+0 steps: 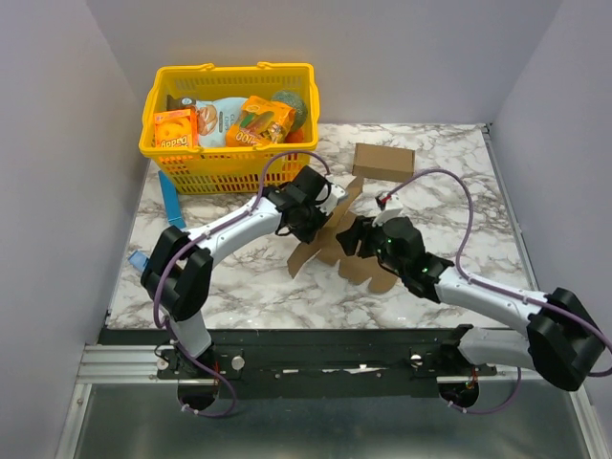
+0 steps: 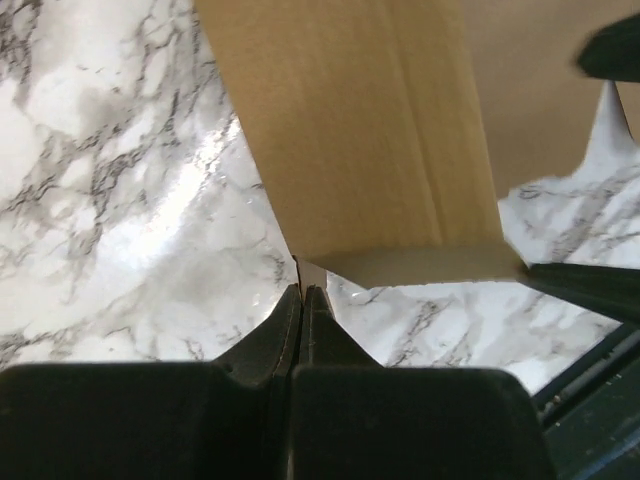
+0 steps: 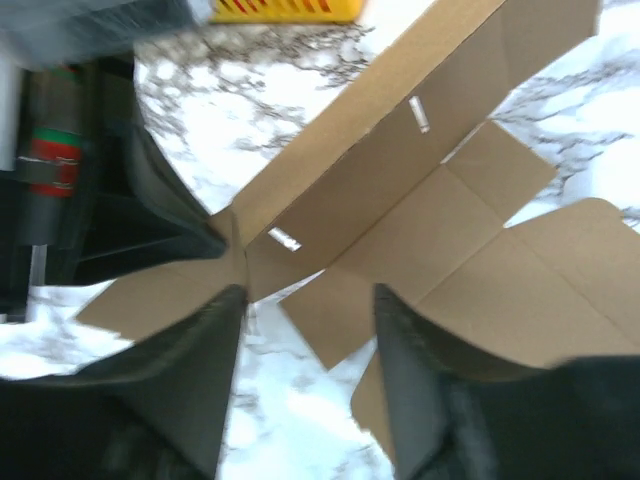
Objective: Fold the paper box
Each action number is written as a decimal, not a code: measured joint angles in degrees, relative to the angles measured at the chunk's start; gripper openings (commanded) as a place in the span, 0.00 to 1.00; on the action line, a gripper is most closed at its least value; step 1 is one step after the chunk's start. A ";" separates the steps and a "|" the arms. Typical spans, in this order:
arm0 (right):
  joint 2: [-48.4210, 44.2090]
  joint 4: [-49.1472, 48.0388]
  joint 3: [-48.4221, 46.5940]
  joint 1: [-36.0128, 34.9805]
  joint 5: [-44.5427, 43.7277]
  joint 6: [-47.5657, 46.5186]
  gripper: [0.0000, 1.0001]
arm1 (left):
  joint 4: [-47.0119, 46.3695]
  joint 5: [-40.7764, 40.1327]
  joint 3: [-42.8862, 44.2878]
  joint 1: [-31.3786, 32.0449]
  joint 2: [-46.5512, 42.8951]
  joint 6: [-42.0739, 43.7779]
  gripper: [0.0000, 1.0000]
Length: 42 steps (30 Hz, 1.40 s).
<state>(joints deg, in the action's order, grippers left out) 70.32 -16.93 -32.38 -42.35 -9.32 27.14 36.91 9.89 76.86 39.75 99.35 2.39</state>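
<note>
The paper box (image 1: 308,255) is a brown die-cut sheet with several flaps, lying partly raised at the middle of the marble table. My left gripper (image 1: 323,218) is shut on an edge of the sheet; in the left wrist view the gripper (image 2: 303,290) pinches thin cardboard and a panel of the paper box (image 2: 350,130) rises ahead. My right gripper (image 1: 352,236) is open just right of it. In the right wrist view the gripper (image 3: 310,295) stands spread over the paper box's (image 3: 420,200) flaps without gripping them.
A longer brown carton (image 1: 382,161) lies behind the sheet. A yellow basket (image 1: 228,163) with orange snack boxes stands at the back left. A blue strip (image 1: 172,201) and a small blue item (image 1: 137,258) lie at the left edge.
</note>
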 measured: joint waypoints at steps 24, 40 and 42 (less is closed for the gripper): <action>-2.62 -18.64 11.39 16.55 27.02 40.26 0.67 | -6.05 -10.86 -9.27 5.33 -7.21 7.69 0.00; 4.68 -25.44 10.58 16.59 25.94 44.81 0.59 | -6.91 -12.70 -10.54 8.15 -7.58 10.51 0.00; 4.83 -25.46 10.56 16.61 25.55 44.70 0.56 | -6.95 -12.74 -10.88 8.39 -7.93 11.15 0.00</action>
<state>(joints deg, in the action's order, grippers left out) 75.16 -42.39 -21.82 -25.74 16.23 71.83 29.95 -2.85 65.98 48.14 91.42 13.54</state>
